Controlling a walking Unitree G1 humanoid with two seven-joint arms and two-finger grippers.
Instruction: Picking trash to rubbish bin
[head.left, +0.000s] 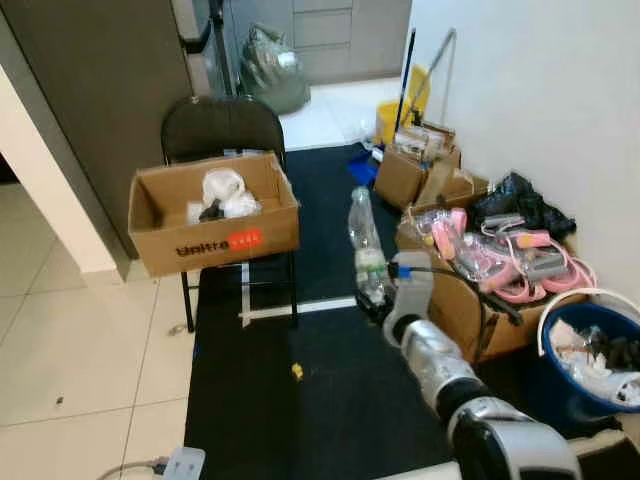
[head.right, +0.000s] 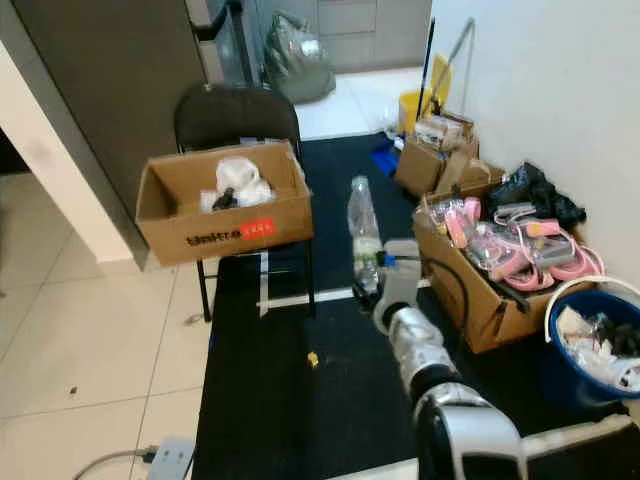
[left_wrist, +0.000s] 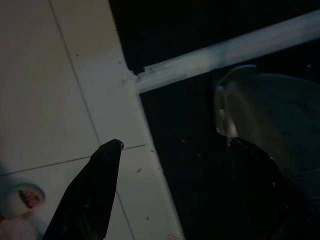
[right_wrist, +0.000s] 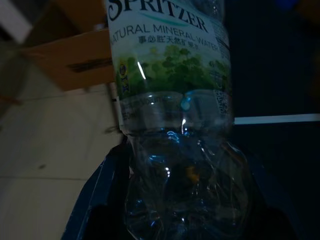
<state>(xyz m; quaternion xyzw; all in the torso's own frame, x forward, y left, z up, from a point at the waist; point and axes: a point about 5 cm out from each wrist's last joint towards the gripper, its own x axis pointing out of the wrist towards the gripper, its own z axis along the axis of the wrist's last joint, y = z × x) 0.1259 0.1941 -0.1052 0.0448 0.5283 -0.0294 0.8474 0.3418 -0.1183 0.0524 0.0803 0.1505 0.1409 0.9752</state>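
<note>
An empty clear plastic water bottle (head.left: 366, 240) with a green label stands upright in my right gripper (head.left: 375, 298), which is shut on its lower end above the black mat. In the right wrist view the crumpled bottle (right_wrist: 175, 130) sits between the two black fingers (right_wrist: 102, 200). A cardboard box (head.left: 215, 235) holding white crumpled trash (head.left: 225, 192) rests on a black folding chair (head.left: 225, 125), to the left of and beyond the bottle. My left gripper (left_wrist: 172, 145) hangs open over the edge of the mat and the tiled floor.
An open cardboard box of pink cables (head.left: 500, 255) and a blue bucket with rubbish (head.left: 590, 355) stand against the right wall. More boxes (head.left: 415, 165), a yellow mop bucket (head.left: 395, 118) and a grey bag (head.left: 270, 70) lie farther back. A small yellow scrap (head.left: 296, 372) lies on the mat.
</note>
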